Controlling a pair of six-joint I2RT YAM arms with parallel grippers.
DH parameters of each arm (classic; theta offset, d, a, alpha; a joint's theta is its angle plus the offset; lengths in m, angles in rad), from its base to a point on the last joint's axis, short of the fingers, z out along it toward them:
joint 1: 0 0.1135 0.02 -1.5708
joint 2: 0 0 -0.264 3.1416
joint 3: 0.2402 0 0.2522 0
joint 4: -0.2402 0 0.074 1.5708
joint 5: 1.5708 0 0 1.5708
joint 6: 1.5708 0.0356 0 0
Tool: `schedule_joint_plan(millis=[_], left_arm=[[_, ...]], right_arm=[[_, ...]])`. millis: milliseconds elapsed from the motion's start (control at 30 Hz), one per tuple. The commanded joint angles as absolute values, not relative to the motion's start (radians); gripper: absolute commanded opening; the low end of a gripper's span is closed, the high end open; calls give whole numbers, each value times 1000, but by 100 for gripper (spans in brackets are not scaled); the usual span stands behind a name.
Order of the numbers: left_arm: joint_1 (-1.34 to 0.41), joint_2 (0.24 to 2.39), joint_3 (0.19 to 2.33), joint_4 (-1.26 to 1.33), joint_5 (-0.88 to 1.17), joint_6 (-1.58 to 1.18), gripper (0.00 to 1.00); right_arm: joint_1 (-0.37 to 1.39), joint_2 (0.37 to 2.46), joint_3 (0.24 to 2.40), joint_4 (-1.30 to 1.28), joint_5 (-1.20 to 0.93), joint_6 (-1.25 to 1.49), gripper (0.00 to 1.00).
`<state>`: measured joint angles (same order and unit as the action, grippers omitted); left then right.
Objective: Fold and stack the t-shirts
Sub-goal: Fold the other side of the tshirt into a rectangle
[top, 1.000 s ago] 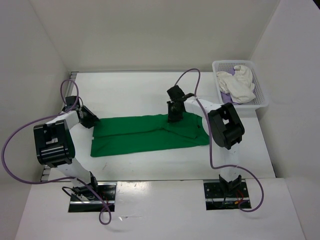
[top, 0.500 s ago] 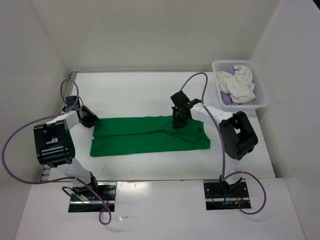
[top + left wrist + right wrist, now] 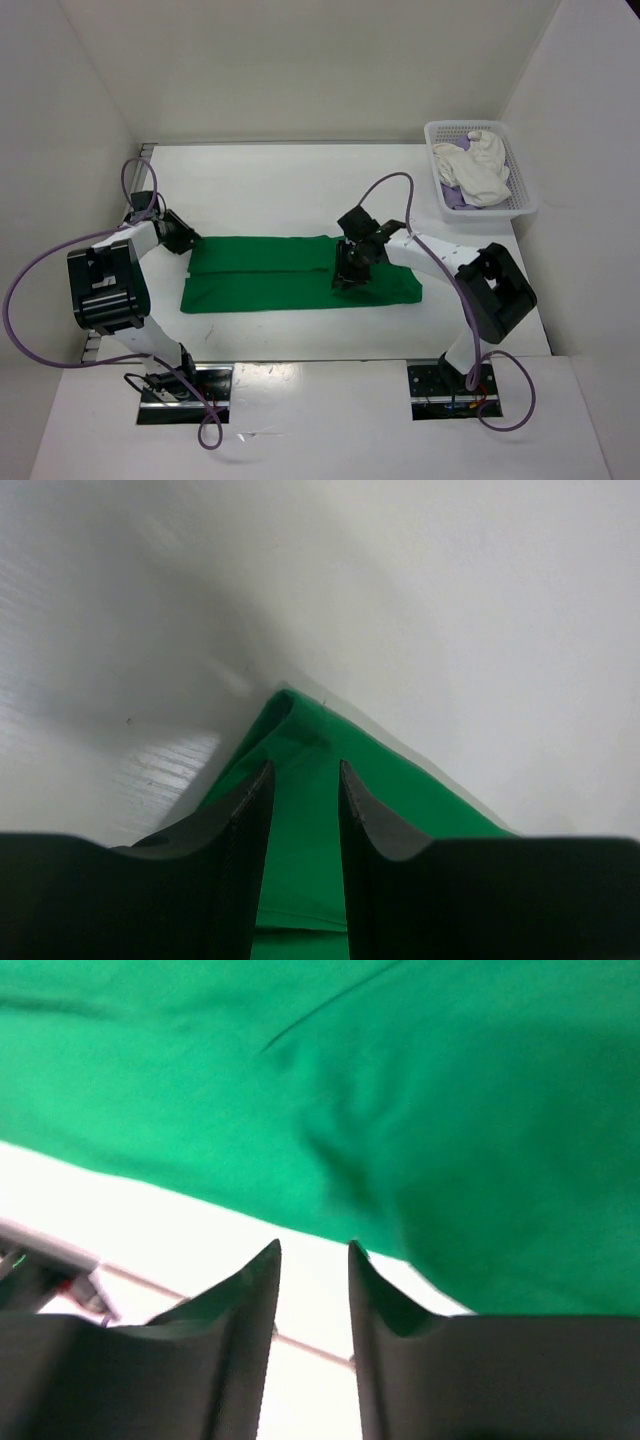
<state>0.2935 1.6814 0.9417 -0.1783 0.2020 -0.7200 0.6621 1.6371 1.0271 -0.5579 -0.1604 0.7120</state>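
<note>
- The green t-shirt lies flat on the white bench, folded into a long narrow strip that runs from the left end effector to just past the right end effector
- The left end effector sits low at the strip's far left corner
- In the left wrist view its fingers are a narrow gap apart; the green cloth shows in that gap, its corner just ahead of the tips on the bare bench
- I cannot tell whether this end effector is gripping the cloth or only lying over it
- The right end effector is over the strip, right of its middle and towards its near edge
- In the right wrist view this end effector has its fingers slightly apart with nothing between them; the tips are over white bench and the shirt's edge is just beyond
- Well beyond and to the right of the right end effector stands a white perforated basket
- It holds the crumpled white t-shirt, with a bit of the lavender t-shirt showing under it
</note>
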Motion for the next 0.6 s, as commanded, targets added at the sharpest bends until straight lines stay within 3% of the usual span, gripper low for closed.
schedule_joint_plan(millis=[0, 133, 167, 200, 300, 567], left_arm=[[290, 1655, 983, -150, 230, -742, 39], [267, 1602, 1018, -170, 241, -752, 39], [256, 1592, 1019, -179, 232, -752, 39], [224, 1571, 1019, -179, 232, -752, 39], [117, 1562, 1019, -179, 195, -752, 39], [26, 1617, 933, -133, 206, -807, 39]], right_arm=[[675, 1583, 1090, -586, -314, 749, 41], [666, 1546, 1141, -624, -264, 707, 43], [632, 1546, 1141, -624, -250, 695, 38], [608, 1546, 1141, -624, -238, 695, 24], [508, 1559, 1101, -551, -181, 680, 5], [465, 1468, 835, -469, -131, 839, 1]])
